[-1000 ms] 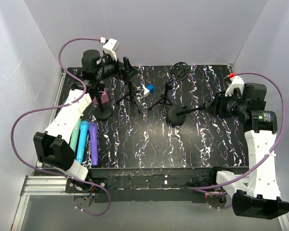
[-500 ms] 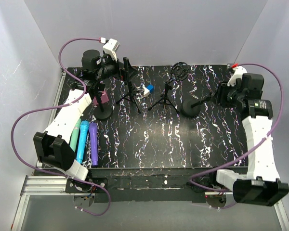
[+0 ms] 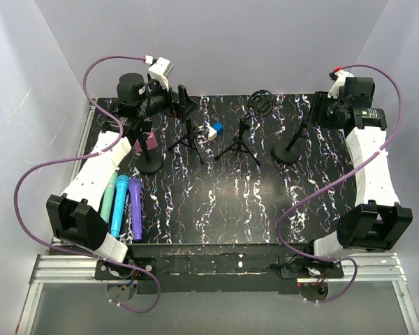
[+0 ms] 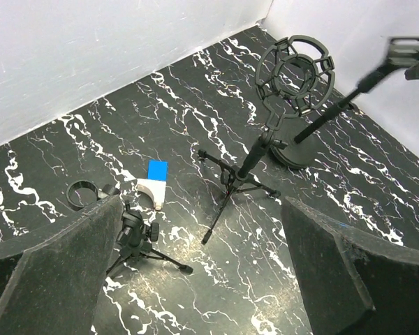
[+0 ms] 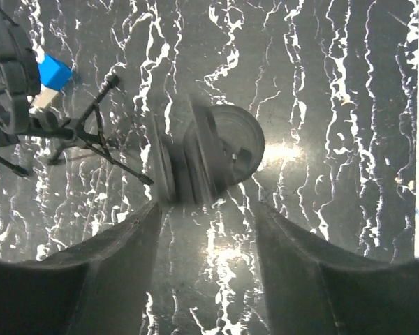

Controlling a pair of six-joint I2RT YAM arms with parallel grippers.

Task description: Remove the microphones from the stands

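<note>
A round-base stand [image 3: 288, 150] stands at the back right, its rod leaning toward my right gripper [image 3: 318, 118]. In the right wrist view the base [image 5: 230, 143] and a blurred clip [image 5: 181, 164] lie just ahead of my open, empty right gripper [image 5: 208, 209]. My left gripper [image 3: 169, 105] is open and empty at the back left, beside a black upright piece on a small tripod [image 3: 185, 136]. A second round-base stand [image 3: 150, 165] has a magenta object [image 3: 152, 142] behind it, partly hidden by the left arm. Three loose microphones, teal [image 3: 108, 195], blue [image 3: 120, 202] and purple [image 3: 135, 208], lie at the front left.
A tripod with an empty ring shock mount [image 3: 262, 101] stands at the back centre; it also shows in the left wrist view [image 4: 293, 70]. A blue and white block [image 3: 215, 128] lies next to it. A black ring [image 4: 82, 195] sits on top of the small tripod [image 4: 134, 234]. Grey walls enclose three sides.
My right arm swung back and to the right, and the round-base stand slid with it from the middle to the back right. The left arm barely moved.
</note>
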